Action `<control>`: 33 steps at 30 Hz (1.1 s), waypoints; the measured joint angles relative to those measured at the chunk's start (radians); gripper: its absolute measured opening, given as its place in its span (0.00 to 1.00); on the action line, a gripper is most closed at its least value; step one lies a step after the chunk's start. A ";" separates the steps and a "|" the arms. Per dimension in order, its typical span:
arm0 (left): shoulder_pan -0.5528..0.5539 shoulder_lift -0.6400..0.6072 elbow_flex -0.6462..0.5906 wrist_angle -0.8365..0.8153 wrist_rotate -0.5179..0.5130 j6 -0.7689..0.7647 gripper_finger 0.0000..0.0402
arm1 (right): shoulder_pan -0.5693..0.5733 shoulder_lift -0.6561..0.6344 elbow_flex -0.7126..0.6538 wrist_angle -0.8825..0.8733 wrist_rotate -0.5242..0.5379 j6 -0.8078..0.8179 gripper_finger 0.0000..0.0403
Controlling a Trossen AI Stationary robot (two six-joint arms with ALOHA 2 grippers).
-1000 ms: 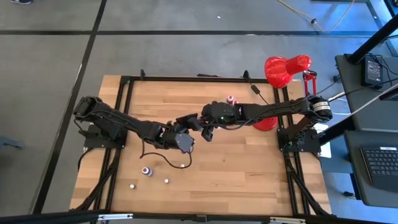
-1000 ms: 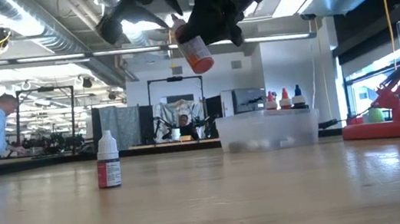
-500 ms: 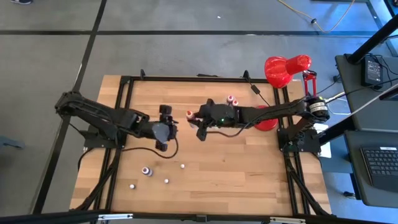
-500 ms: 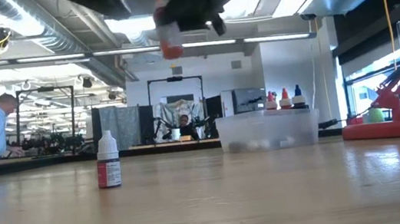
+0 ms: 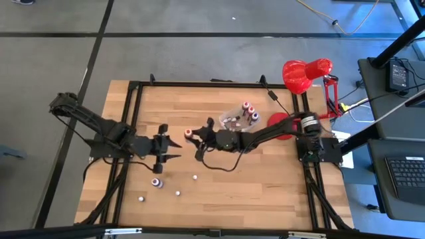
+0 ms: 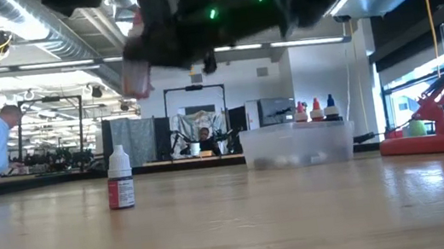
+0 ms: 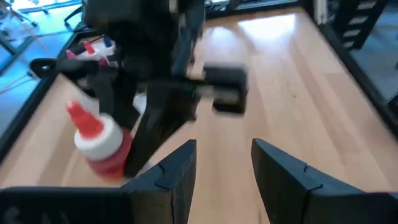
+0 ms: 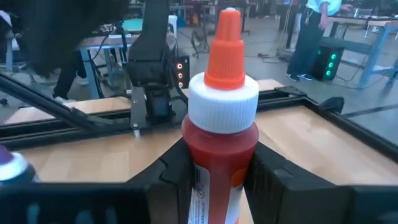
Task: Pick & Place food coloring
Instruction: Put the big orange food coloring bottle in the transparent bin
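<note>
**Red bottle carried off toward the left side**

The right pincer [image 8: 217, 171] was clamped on a small red food-coloring bottle with a white collar and orange nozzle [image 8: 221, 134], holding it upright above the wooden surface [image 5: 252, 172]. A second before, both arms had been bunched together over the middle. By now the right arm had swung its bottle leftward, and the left arm had backed away toward its own side. That shift uncovered the clear rectangular plastic tub [image 5: 229, 111] near the red desk lamp [image 5: 305, 72], with several capped bottles standing in it.

The left pincer [image 5: 174, 150] hung just beside the carried bottle, fingers apart and holding nothing (its wrist camera showed the bottle off to the left of its two dark fingers).

One more tiny bottle stood loose on the near-left part of the surface, a white-capped one with a dark red label [image 6: 119, 178]. To my eye the carried bottle was heading away from the tub toward that loose bottle, still to be set down.
</note>
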 joint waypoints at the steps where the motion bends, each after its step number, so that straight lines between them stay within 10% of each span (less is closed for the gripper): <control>1: -0.012 -0.010 -0.017 0.017 -0.007 -0.013 0.37 | -0.002 0.027 0.000 0.034 0.000 0.000 0.28; 33: -0.049 -0.017 -0.051 0.016 -0.196 0.030 0.37 | -0.066 0.217 0.000 0.083 -0.002 0.024 0.30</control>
